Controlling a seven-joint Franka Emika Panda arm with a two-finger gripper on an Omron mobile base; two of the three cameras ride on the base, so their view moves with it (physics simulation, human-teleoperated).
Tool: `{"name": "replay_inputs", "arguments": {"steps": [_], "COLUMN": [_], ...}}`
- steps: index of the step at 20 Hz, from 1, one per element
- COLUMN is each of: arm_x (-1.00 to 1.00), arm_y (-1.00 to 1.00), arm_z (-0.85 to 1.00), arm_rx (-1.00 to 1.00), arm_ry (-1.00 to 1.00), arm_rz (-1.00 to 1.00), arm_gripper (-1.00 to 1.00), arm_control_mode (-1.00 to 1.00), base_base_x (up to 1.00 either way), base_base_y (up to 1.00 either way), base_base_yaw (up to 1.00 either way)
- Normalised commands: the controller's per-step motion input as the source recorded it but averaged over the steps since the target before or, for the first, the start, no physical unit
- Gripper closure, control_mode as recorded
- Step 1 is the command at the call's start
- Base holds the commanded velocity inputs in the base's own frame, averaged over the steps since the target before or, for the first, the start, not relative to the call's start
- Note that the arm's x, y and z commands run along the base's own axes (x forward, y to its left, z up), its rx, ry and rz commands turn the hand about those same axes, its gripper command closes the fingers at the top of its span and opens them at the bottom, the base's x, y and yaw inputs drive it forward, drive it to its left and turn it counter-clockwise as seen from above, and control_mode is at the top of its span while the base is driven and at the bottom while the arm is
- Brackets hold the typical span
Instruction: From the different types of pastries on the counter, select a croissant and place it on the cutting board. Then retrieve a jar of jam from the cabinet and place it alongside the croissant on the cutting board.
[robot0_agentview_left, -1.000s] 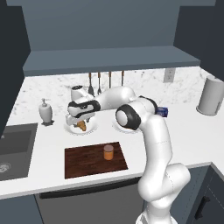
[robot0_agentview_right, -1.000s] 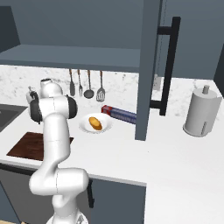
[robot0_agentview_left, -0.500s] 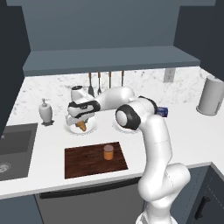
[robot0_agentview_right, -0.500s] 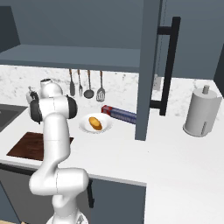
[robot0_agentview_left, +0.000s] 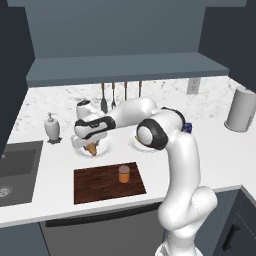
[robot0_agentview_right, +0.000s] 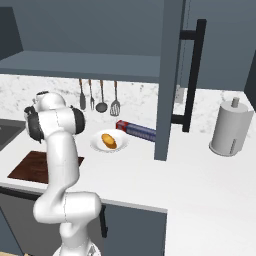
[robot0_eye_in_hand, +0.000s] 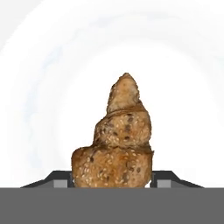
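Observation:
The croissant (robot0_eye_in_hand: 118, 144), dark brown and lumpy, sits over a white plate (robot0_eye_in_hand: 183, 87) with a dark fingertip pressed against each of its sides. In the left base view my gripper (robot0_agentview_left: 90, 142) is low over that plate (robot0_agentview_left: 104, 149) at the back left of the counter (robot0_agentview_left: 200, 165), shut on the croissant (robot0_agentview_left: 91, 148). In front of it lies the dark wooden cutting board (robot0_agentview_left: 100, 185), with the orange jar of jam (robot0_agentview_left: 123, 174) upright on its right part. The golden-orange loaf (robot0_agentview_right: 108, 141) rests on a second plate.
A soap dispenser (robot0_agentview_left: 51, 127) and a sink (robot0_agentview_left: 15, 170) are to the left. Utensils (robot0_agentview_right: 100, 97) hang on the back wall. A blue box (robot0_agentview_right: 136, 131), an open cabinet door (robot0_agentview_right: 170, 75) and a paper towel roll (robot0_agentview_right: 229, 127) stand to the right.

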Motion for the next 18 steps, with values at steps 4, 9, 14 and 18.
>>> {"name": "replay_inputs", "arguments": {"steps": [4,9,14,18], "arm_x": [-0.92,-0.91,-0.98,-0.86], "arm_y": [0.00,0.00,0.00,0.00], "arm_z": [0.05,0.07,0.11,0.04], "arm_rx": [0.00,0.00,0.00,0.00], "arm_ry": [0.00,-0.03,-0.04,-0.01], "arm_rz": [-0.05,-0.05,-0.05,-0.07], "arm_gripper": [1.00,1.00,1.00,1.00], "arm_control_mode": [-1.00,-1.00,-1.00,-1.00], "base_base_x": [0.00,0.00,0.00,0.00], "base_base_y": [0.00,0.00,0.00,0.00], "base_base_yaw": [0.00,0.00,0.00,0.00]}}
